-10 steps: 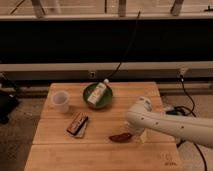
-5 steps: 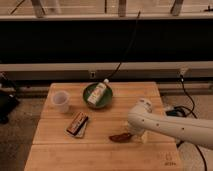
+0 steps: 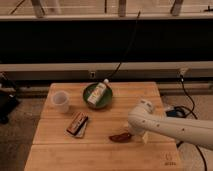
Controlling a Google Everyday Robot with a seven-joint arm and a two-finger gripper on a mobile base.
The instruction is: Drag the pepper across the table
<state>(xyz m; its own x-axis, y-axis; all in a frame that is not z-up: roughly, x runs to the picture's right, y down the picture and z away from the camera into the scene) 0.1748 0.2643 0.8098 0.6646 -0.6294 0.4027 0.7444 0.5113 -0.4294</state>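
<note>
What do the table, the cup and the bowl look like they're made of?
Table: light wood planks, matte, seams visible. Cup: pale, translucent, probably plastic. Bowl: smooth green, plastic or ceramic, unclear. The gripper sits by the pepper, near the right edge.

- Light wooden table (image 3: 100,152), with a dark logo mark (image 3: 170,161) at its 4 o'clock corner.
- Clear cup (image 3: 60,101) at 10 o'clock; green bowl (image 3: 98,95) at 12.
- Flat brown-orange packet (image 3: 77,124) at 9 o'clock.
- Pepper (image 3: 120,136) at 4 o'clock, with the gripper (image 3: 136,134) at its 3 o'clock end.
</note>
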